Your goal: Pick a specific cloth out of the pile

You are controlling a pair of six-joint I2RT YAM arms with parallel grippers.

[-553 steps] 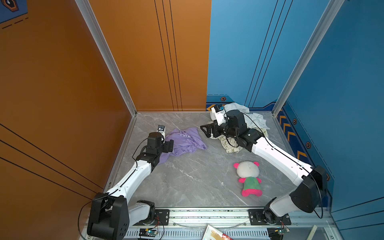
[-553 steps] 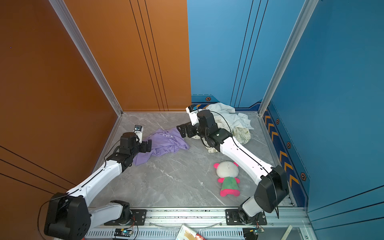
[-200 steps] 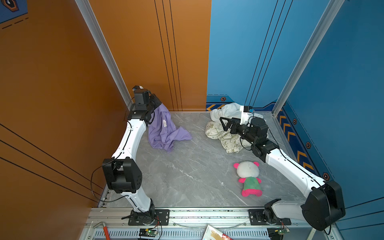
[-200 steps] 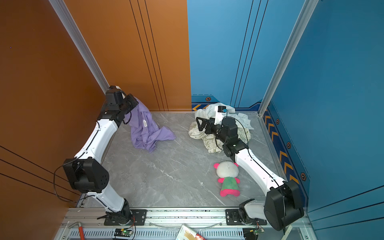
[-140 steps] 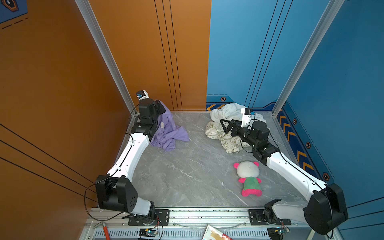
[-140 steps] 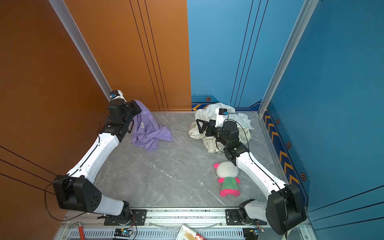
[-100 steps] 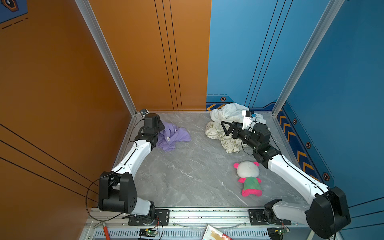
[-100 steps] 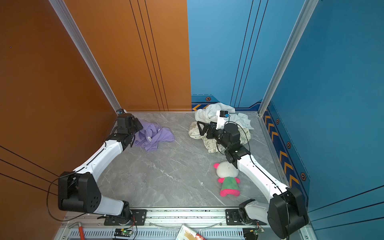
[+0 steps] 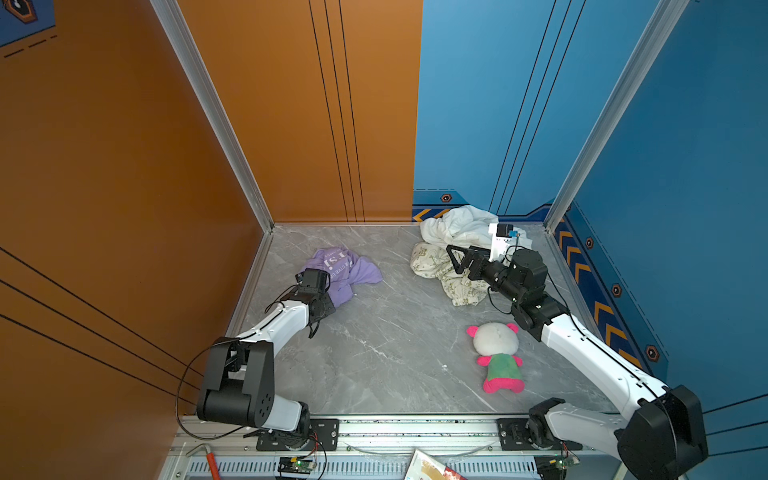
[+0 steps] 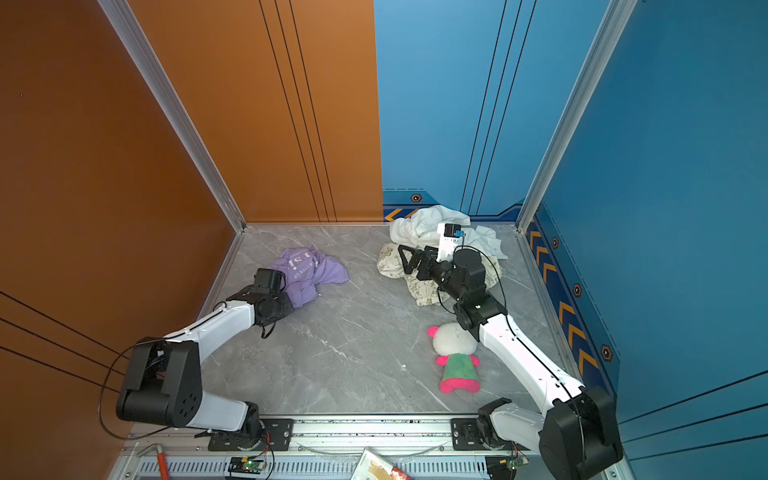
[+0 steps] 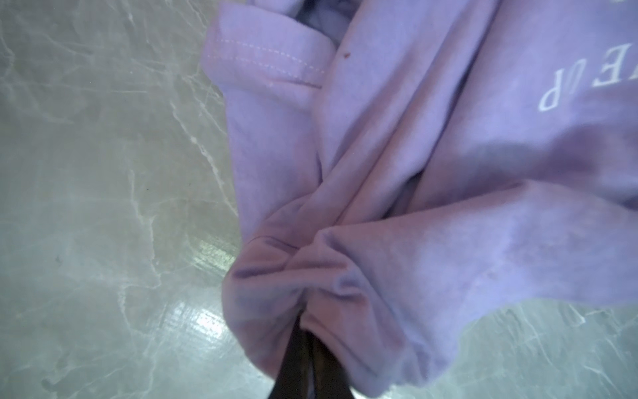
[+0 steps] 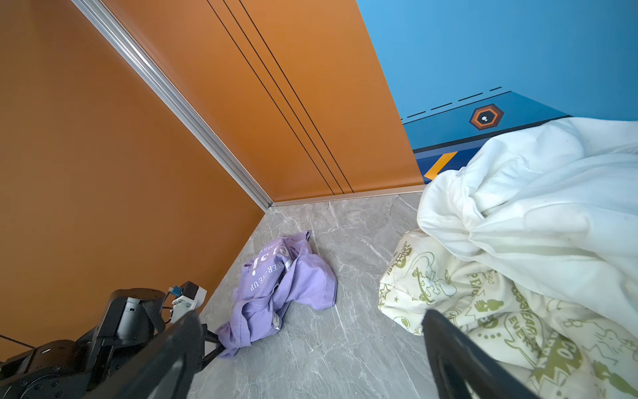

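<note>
cloth (image 11: 397,172) is gathered into the left gripper (image 11: 310,366), whose dark fingers (image 11: 291,362) sit nearly together, pinching a bunched fold low over the grey table (image 9: 395,332). it lies slack by the orange wall, well apart from the pile (image 9: 449,245), probably to mark it as separated. right gripper (image 9: 454,259) hovers above the pile's cream edge, spread wide and empty.

Low left arm (image 9: 286,322), left fingers (image 11: 291,366) pinched close; outstretched right arm (image 9: 590,353), right fingers (image 12: 459,355) spread wide.
</note>
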